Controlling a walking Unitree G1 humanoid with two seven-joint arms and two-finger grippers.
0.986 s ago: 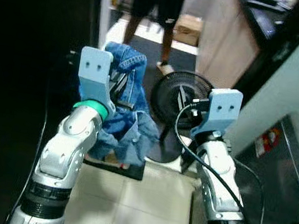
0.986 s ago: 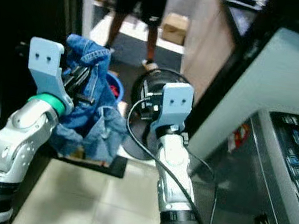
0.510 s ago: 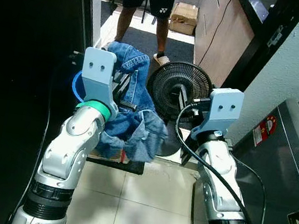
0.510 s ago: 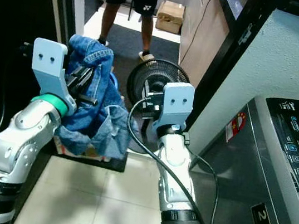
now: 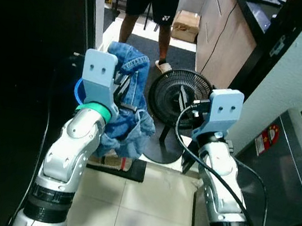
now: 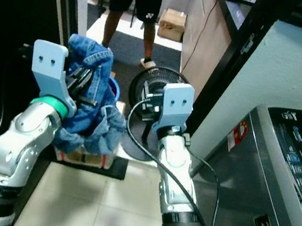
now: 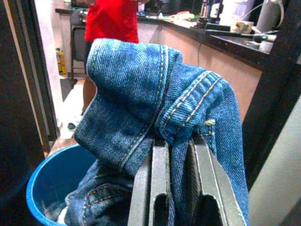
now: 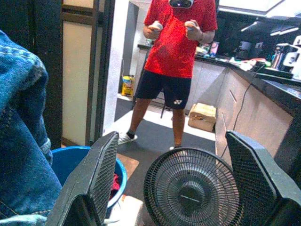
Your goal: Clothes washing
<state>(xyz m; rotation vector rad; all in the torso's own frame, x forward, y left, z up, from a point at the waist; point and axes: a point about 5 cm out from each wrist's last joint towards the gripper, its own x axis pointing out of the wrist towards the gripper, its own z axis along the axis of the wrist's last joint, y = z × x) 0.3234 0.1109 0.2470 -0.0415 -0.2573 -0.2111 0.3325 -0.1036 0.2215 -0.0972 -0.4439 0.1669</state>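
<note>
From the left eye view, your left gripper (image 5: 121, 89) holds the jeans (image 5: 130, 115) raised in front of you, the denim draped over it and hanging down toward the floor; the washing machine (image 5: 296, 169) lies off to your right, so the load has to travel across — past the right arm.

In the left wrist view, the fingers (image 7: 157, 174) are closed on a fold of denim, above the blue bucket (image 7: 51, 183).

In the right wrist view, your right gripper (image 8: 174, 183) is spread wide and empty, facing the fan (image 8: 190, 186) and a person (image 8: 176, 52) beyond.
</note>
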